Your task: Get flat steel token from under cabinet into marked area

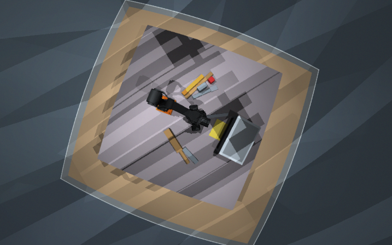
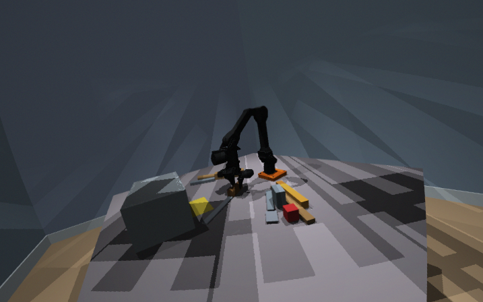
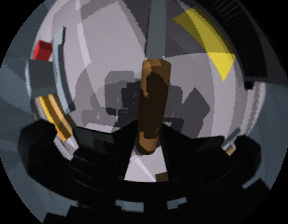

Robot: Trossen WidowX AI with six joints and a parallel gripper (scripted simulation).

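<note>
My gripper (image 1: 196,117) (image 2: 236,187) (image 3: 148,123) is shut on the brown handle (image 2: 232,191) (image 3: 154,100) of a tool, low over the table. The tool's long flat grey blade (image 1: 218,116) (image 2: 217,211) (image 3: 156,32) points away from the hand toward the cabinet's near corner, beside the marked area. Whether its tip is under the cabinet is not clear. The grey cabinet (image 1: 241,140) (image 2: 156,216) has a dark slotted front. The yellow marked area (image 1: 218,129) (image 2: 201,205) (image 3: 210,42) lies in front of it, with no token visible on it. The token cannot be made out.
A yellow-orange bar (image 1: 193,85) (image 2: 294,195), a red cube (image 1: 211,79) (image 2: 290,212) (image 3: 43,50), a grey block (image 1: 202,87) (image 2: 278,196) and a flat grey piece (image 1: 204,92) (image 2: 271,216) lie grouped together. A brown bar (image 1: 173,140) and grey strip (image 1: 190,155) lie on the arm's other side.
</note>
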